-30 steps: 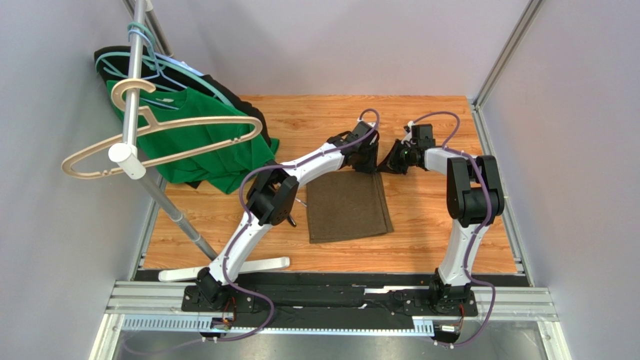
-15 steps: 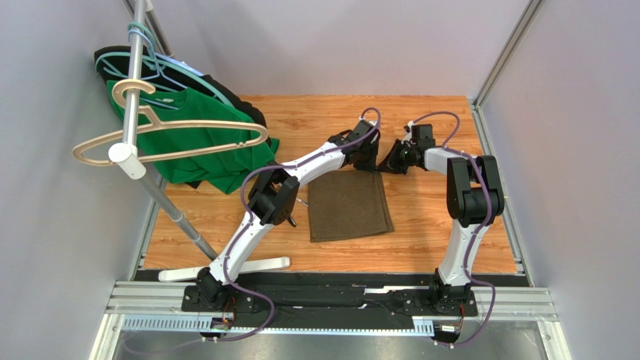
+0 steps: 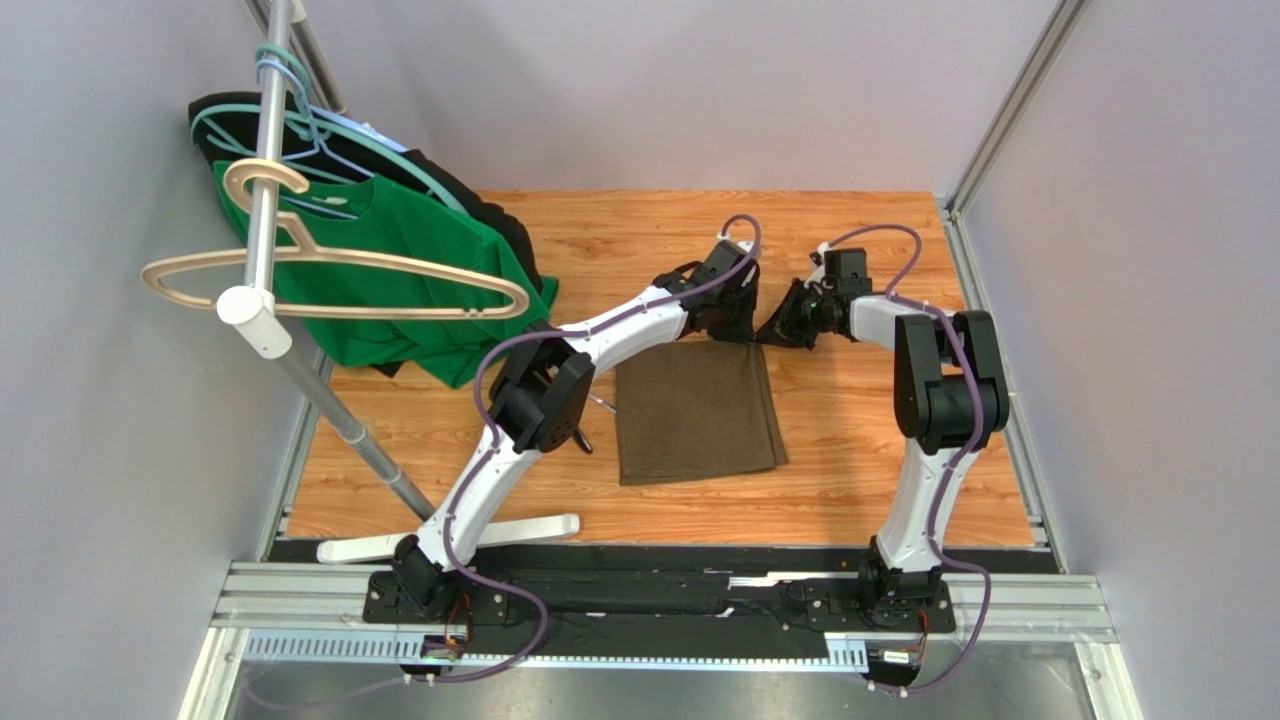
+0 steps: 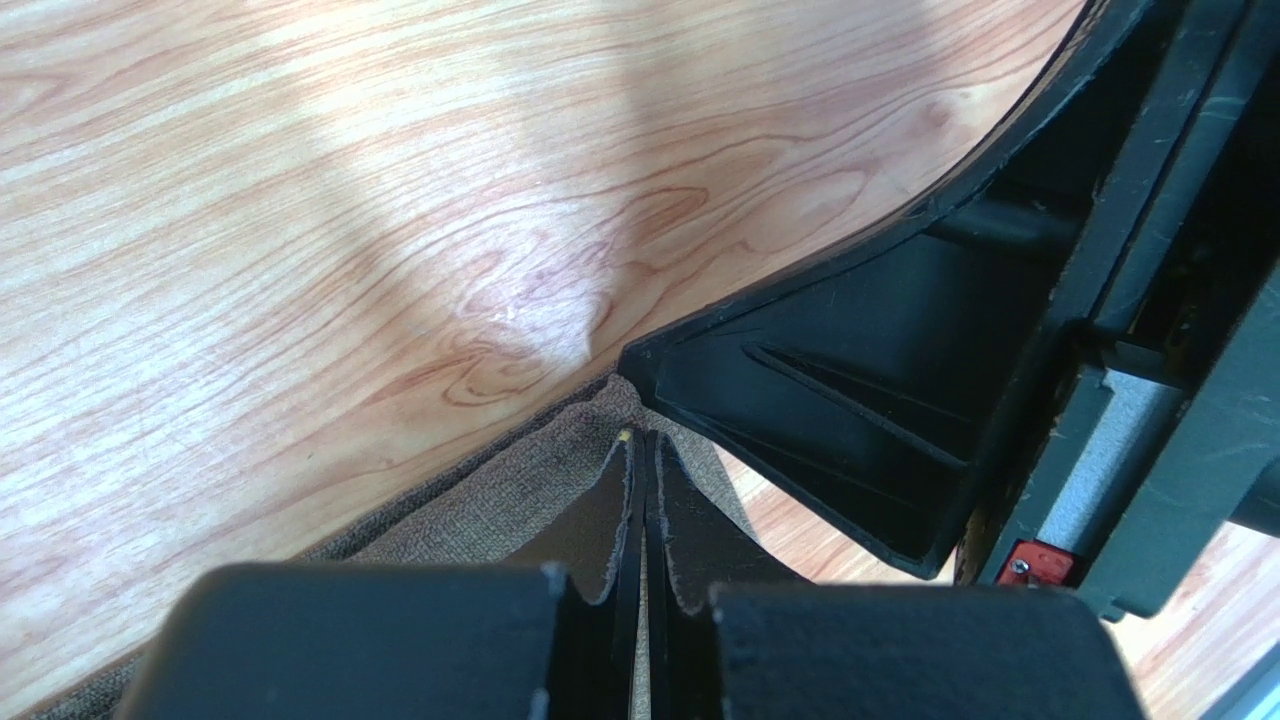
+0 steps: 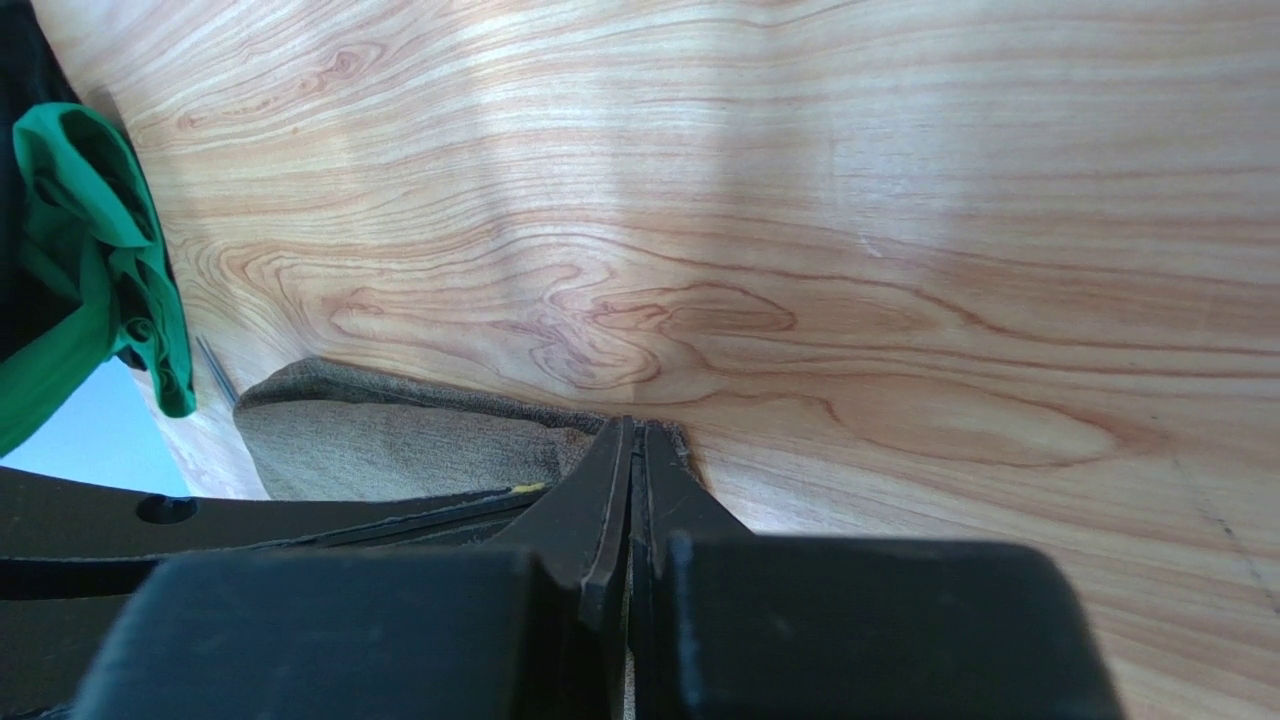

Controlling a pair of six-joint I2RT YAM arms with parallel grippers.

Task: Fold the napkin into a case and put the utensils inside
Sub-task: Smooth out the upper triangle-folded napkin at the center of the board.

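**Now both claws pinch the napkin's far right corner**

Seen from above, the napkin (image 3: 699, 413) lies flat near the middle of the wooden bench (image 3: 872, 450). It is a dark olive-brown rectangle. My left claw (image 3: 733, 323) is clenched on the cloth's far edge, close to its far right corner. The left wrist view shows the fabric drawn up between the closed fingertips. My right claw (image 3: 784, 323) is clenched on that same corner from the right side, with the cloth rising to its tip. The two claws sit just beside each other, almost touching.

I judge the step in hand to be the first fold. To do it well, I would lift only slightly and move both claws together. That should keep them from bumping or tugging the cloth between them. I would then carry the corner over squarely, so the edges line up.

Bare wood lies open to the right of the napkin and toward the near edge. The far left corner is crowded by a green shirt (image 3: 421, 300) and a metal rack pole (image 3: 353, 428). My left arm's elbow hangs beside the napkin's left edge. I can see the utensils only in part, just left of the napkin under my left arm.
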